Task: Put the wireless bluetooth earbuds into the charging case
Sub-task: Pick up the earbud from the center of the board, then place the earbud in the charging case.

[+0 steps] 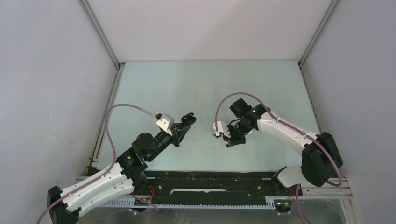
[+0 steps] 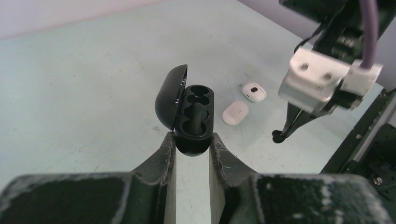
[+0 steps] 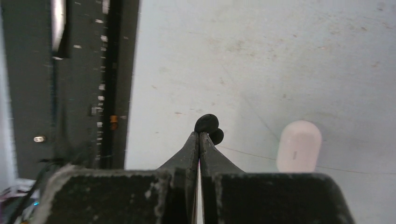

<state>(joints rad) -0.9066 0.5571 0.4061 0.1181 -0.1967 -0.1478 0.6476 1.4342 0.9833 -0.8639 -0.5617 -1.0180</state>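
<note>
The right jaws are pressed together, a black bud (image 3: pixel 208 126) at their tips (toward the desk's near edge); the left jaws clamp the open case (image 2: pixel 194 116), a black bud in its sockets.

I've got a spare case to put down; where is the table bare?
Bare: the far half of the table, from mid-table to the back wall, and the stretch on the lid side of the black case. Crowded: around the right arm, where a white pill-shaped piece and a white bud lie.
</note>
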